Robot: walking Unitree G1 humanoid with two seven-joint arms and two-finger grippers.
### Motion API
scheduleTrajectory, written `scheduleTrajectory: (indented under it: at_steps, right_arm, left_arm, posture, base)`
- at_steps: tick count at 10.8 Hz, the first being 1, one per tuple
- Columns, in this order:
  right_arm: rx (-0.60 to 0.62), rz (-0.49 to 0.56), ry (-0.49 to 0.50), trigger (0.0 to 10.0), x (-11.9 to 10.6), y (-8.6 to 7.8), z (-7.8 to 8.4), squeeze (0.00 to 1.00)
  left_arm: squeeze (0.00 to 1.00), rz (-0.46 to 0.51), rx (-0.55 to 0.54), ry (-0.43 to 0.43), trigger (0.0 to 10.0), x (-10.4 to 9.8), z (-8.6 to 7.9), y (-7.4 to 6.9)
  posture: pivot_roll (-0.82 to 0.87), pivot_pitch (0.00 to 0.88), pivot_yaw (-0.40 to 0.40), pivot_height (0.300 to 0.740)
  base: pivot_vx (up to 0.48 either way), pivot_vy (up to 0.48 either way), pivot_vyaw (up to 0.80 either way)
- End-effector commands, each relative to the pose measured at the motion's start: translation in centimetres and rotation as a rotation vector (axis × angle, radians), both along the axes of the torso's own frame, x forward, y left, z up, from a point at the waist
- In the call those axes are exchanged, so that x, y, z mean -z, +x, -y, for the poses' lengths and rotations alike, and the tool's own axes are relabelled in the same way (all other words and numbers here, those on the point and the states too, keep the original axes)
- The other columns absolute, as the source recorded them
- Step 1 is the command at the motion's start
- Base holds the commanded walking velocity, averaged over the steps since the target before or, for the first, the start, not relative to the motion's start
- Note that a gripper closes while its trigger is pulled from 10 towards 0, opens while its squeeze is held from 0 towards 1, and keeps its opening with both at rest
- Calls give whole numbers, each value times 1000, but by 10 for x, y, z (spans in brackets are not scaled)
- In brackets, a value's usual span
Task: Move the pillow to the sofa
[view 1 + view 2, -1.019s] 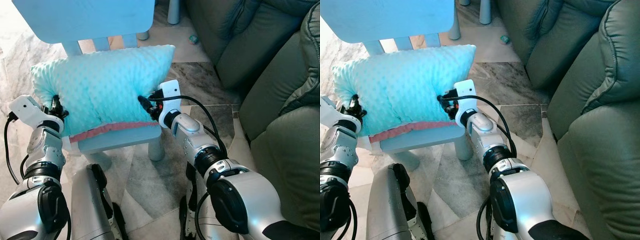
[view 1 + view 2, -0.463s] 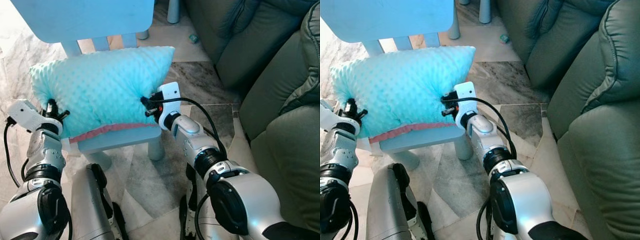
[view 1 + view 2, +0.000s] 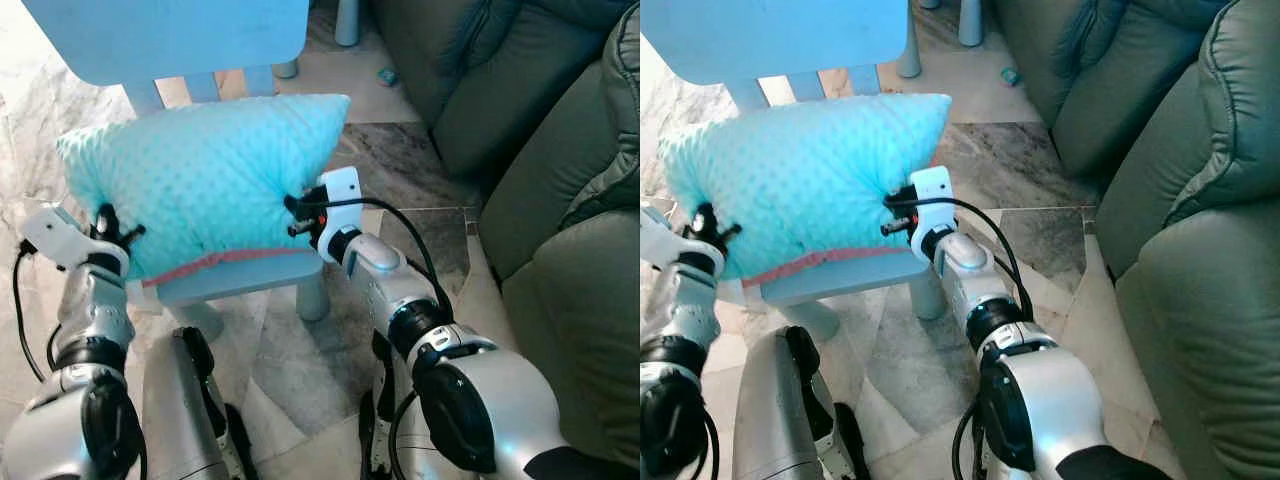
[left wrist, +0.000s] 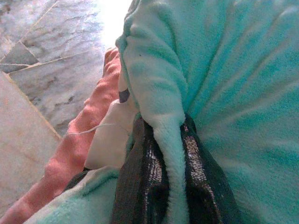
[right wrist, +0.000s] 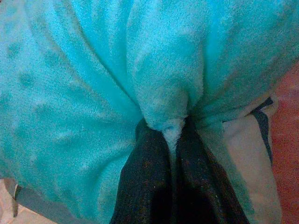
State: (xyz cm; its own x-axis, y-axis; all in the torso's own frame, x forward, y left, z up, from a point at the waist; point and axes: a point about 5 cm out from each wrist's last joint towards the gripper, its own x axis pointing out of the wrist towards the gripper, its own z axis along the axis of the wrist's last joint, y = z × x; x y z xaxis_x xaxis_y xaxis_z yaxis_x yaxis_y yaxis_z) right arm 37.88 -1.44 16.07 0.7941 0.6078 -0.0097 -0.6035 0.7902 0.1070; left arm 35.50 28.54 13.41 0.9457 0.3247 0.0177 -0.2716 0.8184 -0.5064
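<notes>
**Both grippers pinched the pillow on the blue chair**

The left gripper (image 4: pixel 170 186) and right gripper (image 5: pixel 170 172) each clamped a fold of the turquoise dotted pillow (image 3: pixel 200 175) at opposite ends. The pillow sat on the light-blue chair (image 3: pixel 240 275), between them. The grey-green sofa (image 3: pixel 540 130) stood beyond, to the right.

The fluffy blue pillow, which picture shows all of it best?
The left eye view: the whole pillow sits on the blue chair, pinched by the left tool and right tool. The right eye view matches. Wrist views show close-up fabric folds between black fingers.
</notes>
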Motion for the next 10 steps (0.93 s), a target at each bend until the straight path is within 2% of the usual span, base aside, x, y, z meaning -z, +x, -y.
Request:
scheduleTrajectory:
  at_steps: [1, 3, 4, 7, 10]
  right_arm:
    - [-32, -39, 3, 0, 10, -6, -6, 0]
    - [-29, 8, 15, 0, 4, -2, 4, 0]
    - [-30, 49, 15, 0, -1, 0, 9, 0]
    - [-24, 154, 30, 0, -14, 3, 24, 0]
    - [-41, 208, 8, 0, -7, -2, 39, 0]
  left_arm:
    - [0, -41, 20, -2, 0, 13, 2, -5]
    - [0, 36, -17, 80, 0, 15, -1, -27]
    - [0, 71, 43, 166, 0, 11, 11, -39]
    - [0, 77, 34, 233, 0, 4, 16, -59]
    - [0, 83, 44, 275, 0, -2, 24, -73]
  posture:
    - [-37, 370, -22, 465]
    - [-43, 346, -13, 465]
    - [-49, 311, -12, 465]
    - [-60, 226, 0, 465]
    - [-77, 136, 24, 465]
  base:
    - [0, 0, 0]
    - [0, 0, 0]
    - [0, 0, 0]
    - [0, 0, 0]
    - [0, 0, 0]
